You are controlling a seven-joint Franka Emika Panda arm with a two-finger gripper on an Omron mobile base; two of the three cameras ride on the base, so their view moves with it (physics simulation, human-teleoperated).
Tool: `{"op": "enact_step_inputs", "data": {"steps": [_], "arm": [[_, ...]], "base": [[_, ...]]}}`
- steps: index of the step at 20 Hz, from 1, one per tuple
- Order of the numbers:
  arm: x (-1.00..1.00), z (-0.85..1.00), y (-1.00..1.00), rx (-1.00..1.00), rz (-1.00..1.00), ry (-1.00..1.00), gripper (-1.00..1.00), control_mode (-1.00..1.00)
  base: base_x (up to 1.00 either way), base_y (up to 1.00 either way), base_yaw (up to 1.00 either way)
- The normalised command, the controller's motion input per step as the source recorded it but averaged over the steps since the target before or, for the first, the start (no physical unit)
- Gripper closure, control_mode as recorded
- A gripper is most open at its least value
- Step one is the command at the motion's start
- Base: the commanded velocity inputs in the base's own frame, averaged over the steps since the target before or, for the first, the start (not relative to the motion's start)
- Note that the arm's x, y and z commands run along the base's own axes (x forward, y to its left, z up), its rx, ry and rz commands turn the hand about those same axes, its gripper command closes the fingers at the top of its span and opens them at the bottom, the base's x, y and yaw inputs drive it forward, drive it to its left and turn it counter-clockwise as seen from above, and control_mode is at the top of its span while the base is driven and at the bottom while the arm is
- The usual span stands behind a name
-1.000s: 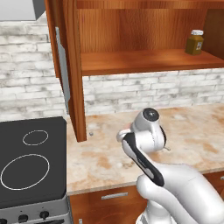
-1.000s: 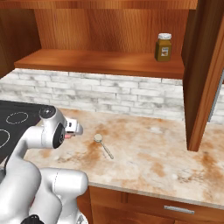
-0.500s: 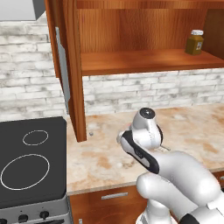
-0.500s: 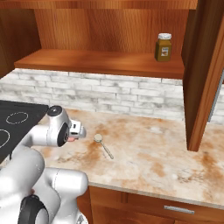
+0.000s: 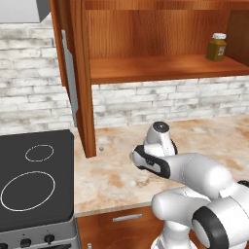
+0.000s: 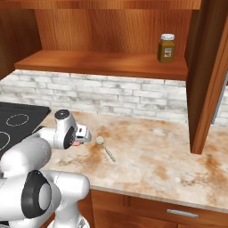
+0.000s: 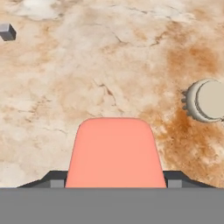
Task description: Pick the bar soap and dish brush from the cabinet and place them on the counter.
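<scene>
The bar soap (image 7: 115, 152), a flat pink block with rounded corners, sits between the two dark fingertips (image 7: 51, 178) at the bottom of the hand view, one tip at each of its long sides. The fingers stand fairly wide and appear closed against the soap's flanks, so the block looks held, low over the counter (image 7: 109, 65). From the right base view, a sliver of pink shows at the gripper (image 6: 82, 138), which hangs just above the mottled beige stone.

Beyond the fingertips and off to one side lies the dish brush (image 7: 209, 99), its round bristled head flat on the counter, well apart from the soap. In the right base view the brush's thin handle runs away from the gripper.

The soap likely handles as a light, stiff, slippery block; a grip across its narrow sides, near the middle, seems safest. Above, the open cabinet (image 6: 107, 64) holds an amber jar (image 6: 166, 48) on its shelf.
</scene>
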Motion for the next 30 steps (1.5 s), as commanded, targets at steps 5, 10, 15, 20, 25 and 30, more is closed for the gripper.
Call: {"op": "enact_step_inputs", "data": {"steps": [5, 10, 15, 20, 25, 30], "arm": [[-0.08, -0.34, -0.15, 0.00, 0.00, -0.15, 1.00, -1.00], [-0.07, -0.38, -0.13, 0.01, 0.00, -0.14, 1.00, -1.00], [-0.01, -0.53, -0.09, 0.01, 0.00, -0.06, 1.00, -1.00], [0.00, -0.55, -0.10, 0.00, 0.00, -0.03, 1.00, -1.00], [-0.05, -0.27, -0.04, 0.00, 0.00, -0.06, 1.00, -1.00], [-0.06, -0.17, 0.00, 0.01, 0.00, -0.05, 1.00, -1.00]], "base": [[0.00, 0.00, 0.00], [0.00, 0.00, 0.00], [0.00, 0.00, 0.00], [0.00, 0.00, 0.00], [0.00, 0.00, 0.00], [0.00, 0.00, 0.00]]}}
